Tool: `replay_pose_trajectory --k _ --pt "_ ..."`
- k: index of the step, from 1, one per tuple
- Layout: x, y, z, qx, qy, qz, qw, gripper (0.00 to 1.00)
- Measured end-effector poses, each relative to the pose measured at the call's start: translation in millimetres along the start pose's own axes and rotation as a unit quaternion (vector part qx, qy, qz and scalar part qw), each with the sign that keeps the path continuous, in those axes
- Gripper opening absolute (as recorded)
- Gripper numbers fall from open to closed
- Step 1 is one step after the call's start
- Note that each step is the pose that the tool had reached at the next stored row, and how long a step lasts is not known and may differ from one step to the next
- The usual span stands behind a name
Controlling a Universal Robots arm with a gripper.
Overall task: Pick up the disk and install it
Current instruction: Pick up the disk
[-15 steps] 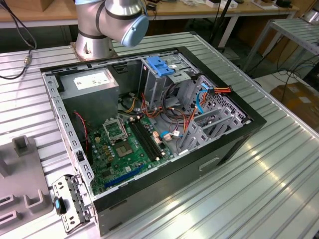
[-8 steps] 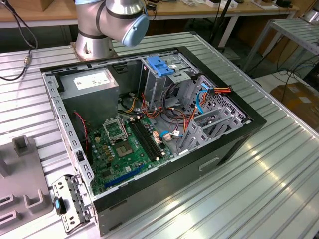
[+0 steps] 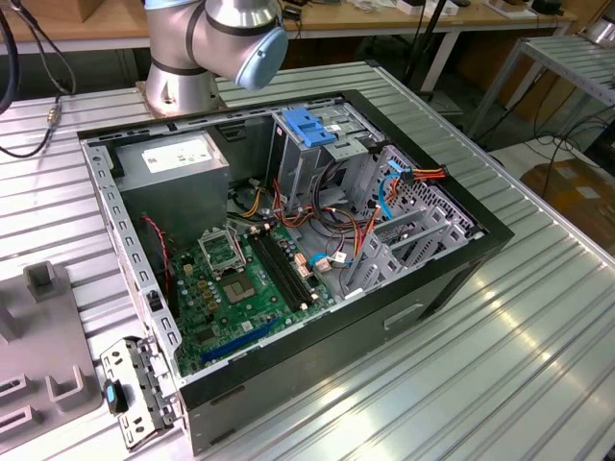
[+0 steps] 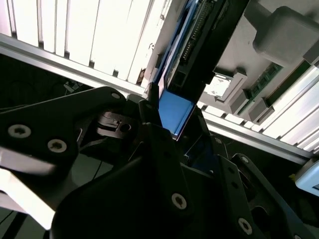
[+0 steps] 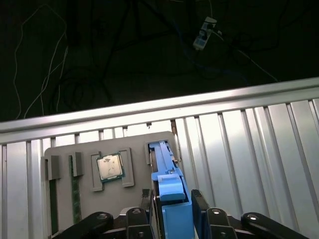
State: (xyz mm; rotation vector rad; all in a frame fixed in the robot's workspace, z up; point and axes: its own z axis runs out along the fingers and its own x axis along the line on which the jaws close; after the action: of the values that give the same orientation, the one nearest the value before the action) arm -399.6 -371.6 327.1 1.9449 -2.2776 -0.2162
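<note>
Where its jaws narrow, the gripper (image 5: 175,205) clamps the disk (image 5: 171,185).

It looks like a robotics lab or workshop. A robot arm (image 3: 207,48) stands at the back of a ribbed aluminium table (image 3: 538,327), and on it sits an opened desktop computer case (image 3: 452,279) with its motherboard (image 3: 240,279) and wiring bare. A grey fixture tray (image 5: 134,142) keeps a processor chip (image 5: 109,167) in a cut pocket. Wooden workbenches (image 3: 58,24) line the back, and loose cables (image 5: 45,55) trail over the dark floor.
</note>
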Motion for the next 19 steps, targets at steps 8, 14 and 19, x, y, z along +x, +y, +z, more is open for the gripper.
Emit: replay_pose_trajectory --k 8,14,19 --pt "-1.2 -8.2 4.5 -0.0259 0.0044 0.013 0.99957 0.45" --pt "-2.0 -13.5 10.2 -0.0436 0.0048 0.028 0.99866 0.45" --pt "-2.5 -17.2 12.1 -0.0546 0.0070 0.033 0.99793 0.45"
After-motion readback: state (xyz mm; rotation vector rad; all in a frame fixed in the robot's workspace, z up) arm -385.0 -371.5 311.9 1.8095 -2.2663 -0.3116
